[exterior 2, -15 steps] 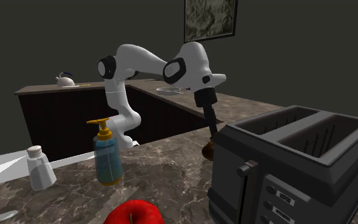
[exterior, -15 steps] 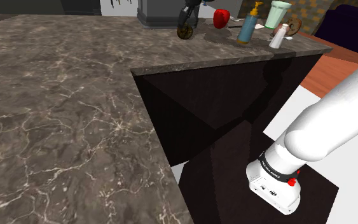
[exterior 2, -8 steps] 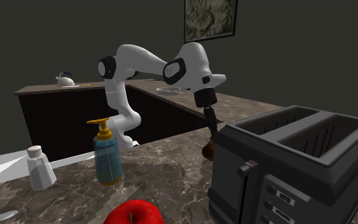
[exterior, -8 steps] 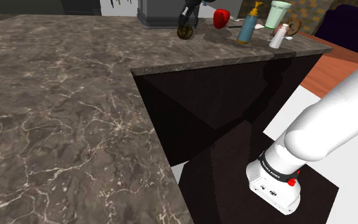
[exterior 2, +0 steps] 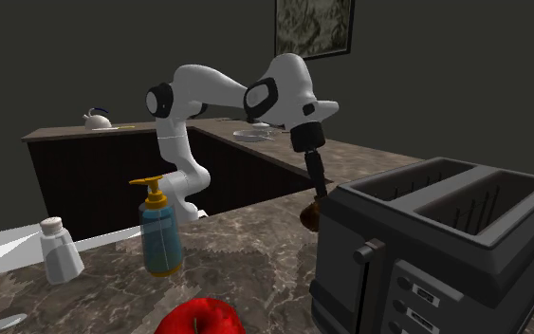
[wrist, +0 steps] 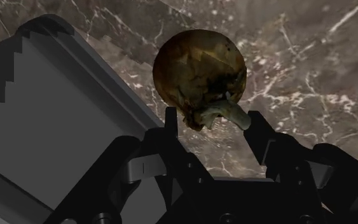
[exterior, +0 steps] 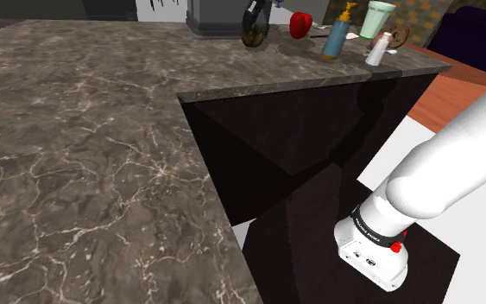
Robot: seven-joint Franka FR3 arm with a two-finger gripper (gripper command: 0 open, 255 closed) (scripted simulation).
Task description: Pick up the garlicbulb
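The garlic bulb is brown and mottled, with a pale stem pointing back at the hand. My gripper is shut on it, one black finger on each side of its stem end. In the shoulder view the bulb hangs just above the far marble counter under the gripper, right beside the grey toaster. Across the counter, the second exterior view has the arm reaching down with the gripper holding the bulb next to the toaster.
The toaster's wall stands close beside the fingers. A red apple, a blue soap bottle, a salt shaker and a pale green cup stand further along the counter. A wide marble countertop lies nearer the stand.
The fingers closed on the garlic bulb. The hand has since risen a little, taking the bulb up off the counter beside the toaster.
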